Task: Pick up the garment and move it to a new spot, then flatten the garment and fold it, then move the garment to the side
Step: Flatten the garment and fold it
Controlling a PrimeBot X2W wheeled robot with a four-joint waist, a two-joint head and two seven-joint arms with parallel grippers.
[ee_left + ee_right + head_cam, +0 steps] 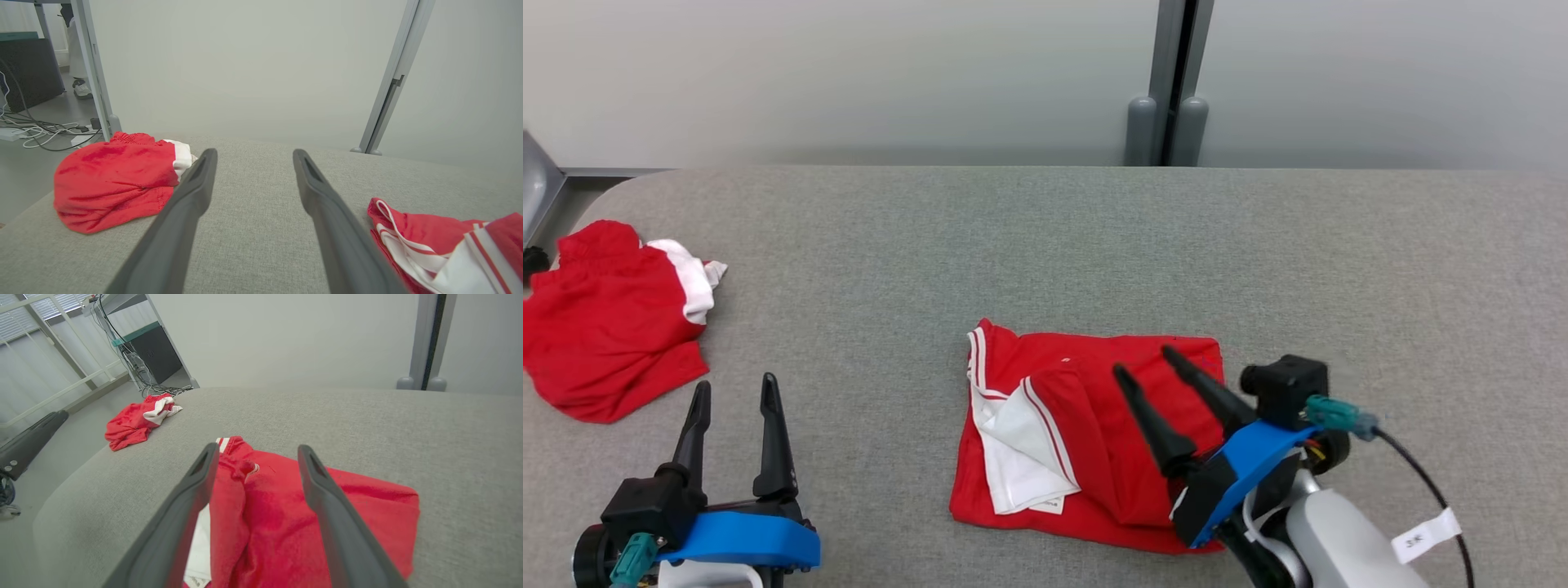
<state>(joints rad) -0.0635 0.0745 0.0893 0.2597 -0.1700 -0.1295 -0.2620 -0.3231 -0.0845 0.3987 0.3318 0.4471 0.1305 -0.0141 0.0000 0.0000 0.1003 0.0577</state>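
The garment (pixel 1078 425) is a pair of red shorts with white stripes, folded in the middle of the grey table (pixel 1094 245), a white inner panel turned up on its left side. My right gripper (pixel 1152 363) hovers open over its right half, nothing between the fingers. In the right wrist view the red cloth (pixel 261 506) lies under and between the spread fingers (pixel 327 506). My left gripper (pixel 734 388) rests open at the lower left, over bare table. The left wrist view shows the garment's striped edge (pixel 433 241) to the right of the left gripper (pixel 253 157).
A second red and white garment (pixel 605 335) lies crumpled at the table's far left edge, also visible in the left wrist view (pixel 114 179) and the right wrist view (pixel 135 420). A grey post (pixel 1172 82) stands behind the table. Cables (pixel 41 130) lie on the floor beyond the left edge.
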